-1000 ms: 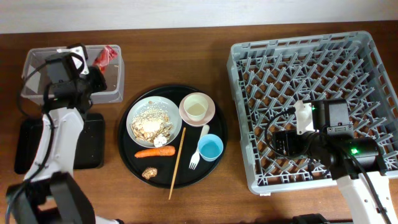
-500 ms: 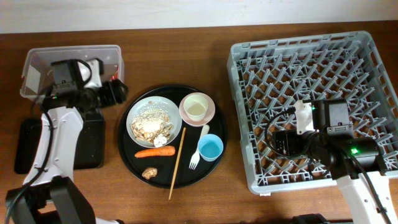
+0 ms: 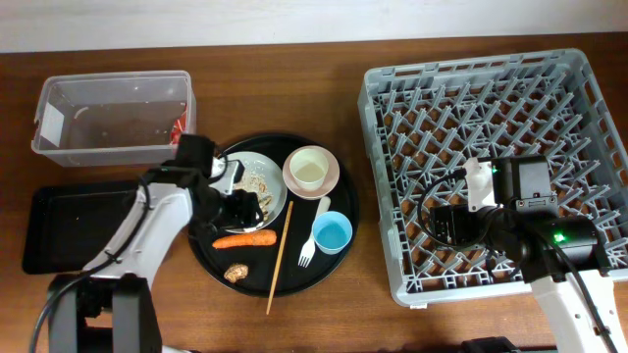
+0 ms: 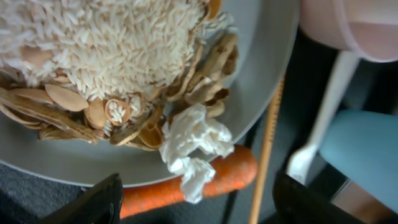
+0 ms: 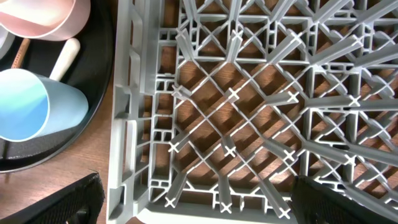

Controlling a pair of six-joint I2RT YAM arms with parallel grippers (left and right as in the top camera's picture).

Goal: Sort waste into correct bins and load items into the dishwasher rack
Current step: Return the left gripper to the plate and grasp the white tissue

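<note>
My left gripper [image 3: 241, 207] [image 4: 199, 208] hangs open low over the pale plate [image 3: 276, 192] [image 4: 261, 56] on the round black tray. The plate holds beige rice [image 4: 106, 43] and brown peel bits. A white paper scrap [image 4: 193, 142] lies on the plate's rim between my fingers, over the orange carrot [image 3: 245, 239] [image 4: 217, 180]. A red wrapper [image 3: 178, 126] lies in the clear tub [image 3: 113, 118]. The shallow black tray [image 3: 69, 230] sits below the tub. My right gripper [image 3: 444, 224] [image 5: 202, 205] stands open over the front left corner of the grey rack [image 3: 500, 98] [image 5: 249, 93], holding nothing.
The round black tray [image 3: 343, 255] also carries a pinkish bowl [image 3: 312, 172] [image 5: 37, 15], a light-blue cup [image 3: 332, 233] [image 5: 31, 112], a white fork [image 3: 314, 235] [image 4: 317, 124], a wooden chopstick [image 3: 279, 257] [image 4: 267, 149] and a small brown lump [image 3: 235, 273].
My left gripper let go of the red wrapper at the clear tub, opened, and swung right and down to the plate. The right arm has not moved.
</note>
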